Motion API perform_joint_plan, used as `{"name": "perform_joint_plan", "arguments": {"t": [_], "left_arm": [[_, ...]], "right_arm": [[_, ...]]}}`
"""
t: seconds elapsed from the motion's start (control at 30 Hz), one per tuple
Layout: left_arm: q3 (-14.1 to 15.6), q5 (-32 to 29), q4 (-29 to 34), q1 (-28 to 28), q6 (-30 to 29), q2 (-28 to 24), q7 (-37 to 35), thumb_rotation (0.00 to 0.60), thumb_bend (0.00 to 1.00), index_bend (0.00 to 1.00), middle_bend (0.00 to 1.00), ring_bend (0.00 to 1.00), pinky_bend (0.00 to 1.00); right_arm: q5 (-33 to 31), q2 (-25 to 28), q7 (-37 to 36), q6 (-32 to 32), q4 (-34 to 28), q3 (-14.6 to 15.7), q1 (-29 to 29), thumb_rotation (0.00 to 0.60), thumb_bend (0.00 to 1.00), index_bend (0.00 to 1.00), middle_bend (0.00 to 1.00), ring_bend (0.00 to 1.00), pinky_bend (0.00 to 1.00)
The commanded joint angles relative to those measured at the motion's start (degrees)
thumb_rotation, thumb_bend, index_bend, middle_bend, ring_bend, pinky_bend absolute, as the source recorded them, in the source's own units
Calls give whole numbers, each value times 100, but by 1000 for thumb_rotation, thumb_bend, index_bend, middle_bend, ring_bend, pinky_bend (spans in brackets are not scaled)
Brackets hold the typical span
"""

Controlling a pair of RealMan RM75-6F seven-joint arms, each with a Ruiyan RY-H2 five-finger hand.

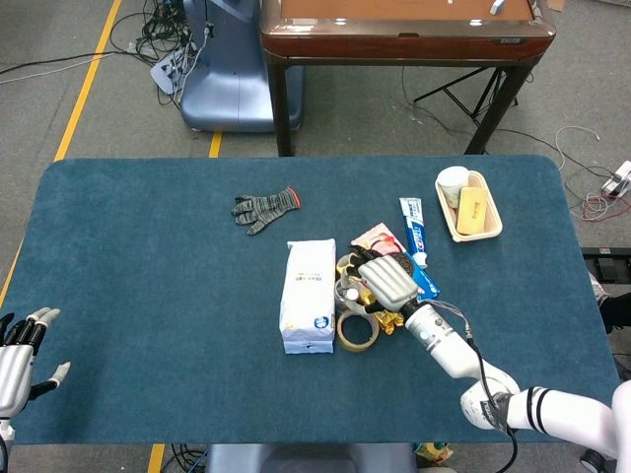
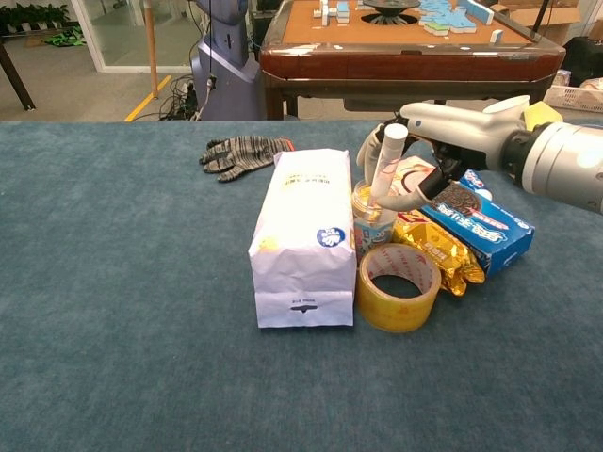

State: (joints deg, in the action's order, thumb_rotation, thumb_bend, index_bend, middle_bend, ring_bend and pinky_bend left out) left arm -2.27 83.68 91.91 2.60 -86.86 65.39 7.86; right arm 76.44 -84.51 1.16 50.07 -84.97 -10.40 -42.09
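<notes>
My right hand (image 2: 429,160) is curled around the white tube (image 2: 384,162), fingers on both sides of it. The tube stands in the cup (image 2: 373,218), long axis near vertical, top leaning slightly right and away from me. It is a smooth, round cylinder; the cup is short, with a printed label. The cup sits mid-table, touching the white paper bag (image 2: 301,235) on its left, with the glossy yellow tape roll (image 2: 399,285) just in front. A crinkly gold foil packet (image 2: 441,250) and a blue box (image 2: 476,221) lie to its right. A knit glove (image 2: 240,152) lies flat, well behind. My left hand (image 1: 20,350) hangs at the table's near left corner, fingers spread, holding nothing.
</notes>
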Motion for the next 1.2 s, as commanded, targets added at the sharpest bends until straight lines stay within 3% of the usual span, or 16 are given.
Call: {"name": "perform_joint_plan", "arguments": {"t": [0.03, 0.67, 0.83, 1.2], "left_arm": [[1, -7, -7, -3, 5, 4, -2, 600, 254, 163, 152, 193, 47], [-7, -43, -77, -5, 43, 37, -37, 600, 254, 163, 152, 193, 47], [-15, -35, -73, -3, 35, 27, -49, 600, 253, 163, 152, 193, 47], [-30, 28, 0, 2, -19, 1, -47, 600, 254, 163, 152, 193, 47]], "right_arm": [[-23, -2, -4, -14, 12, 9, -16, 600, 375, 490, 272, 109, 204], [-93, 32, -159, 157, 1, 12, 4, 600, 500, 576, 343, 154, 203], [32, 188, -597, 433, -159, -97, 114, 600, 501, 595, 358, 179, 203], [178, 1050, -2217, 912, -1052, -428, 483, 600, 510, 618, 384, 231, 204]]}}
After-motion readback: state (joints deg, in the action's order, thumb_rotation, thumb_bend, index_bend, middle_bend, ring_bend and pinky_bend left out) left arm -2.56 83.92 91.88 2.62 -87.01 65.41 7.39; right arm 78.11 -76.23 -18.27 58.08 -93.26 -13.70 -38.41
